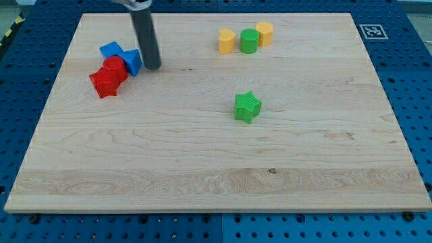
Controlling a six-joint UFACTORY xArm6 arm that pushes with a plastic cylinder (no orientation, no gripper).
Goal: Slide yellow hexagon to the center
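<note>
- My tip [152, 66] rests on the board [202, 182] at the view's upper left, just beside the right face of a blue block [132, 61]; it is a bare rod, so it clasps nothing and can only push.
- A second blue block [111, 49] and two red blocks [115, 67] [103, 84] crowd together left of the tip; their exact shapes are hard to make out from here.
- There are two yellow blocks near the view's top edge, with a green cylinder [249, 40] touching or nearly touching between them; I take the right one [264, 32] for the yellow hexagon, though the left yellow block [227, 40] looks much alike at this size.
- It reads as a small, light, rigid piece that should slide easily on the smooth wood; being faceted, it may spin off an off-centre push, so I would press on its far side, squarely.
- Little room lies between it and the top edge; the tip must slip in there.
- The green star [248, 106] sits near the centre, on the likely path; open board lies left and below.
</note>
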